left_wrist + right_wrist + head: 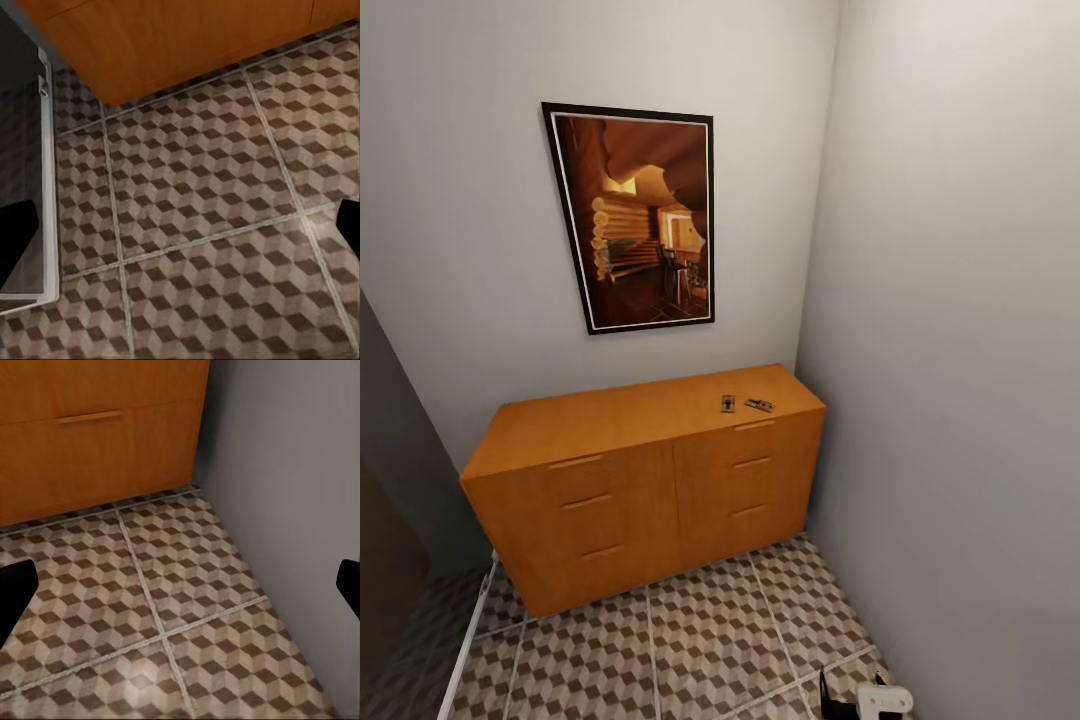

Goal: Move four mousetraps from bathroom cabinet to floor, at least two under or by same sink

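Two mousetraps (744,404) lie just beside each other on the cabinet (630,500) top near the right wall, under one framed picture (635,215). Both grippers' jaws gape wide, empty, over the bathroom floor (210,210).

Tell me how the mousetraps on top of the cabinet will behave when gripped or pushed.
The two mousetraps on the cabinet look like small flat boards, so probably stiff, light and not apt to roll or tip. Lying flat on the smooth top, they would likely slide when nudged and offer only thin edges. Their dark wire parts may snag or be delicate.
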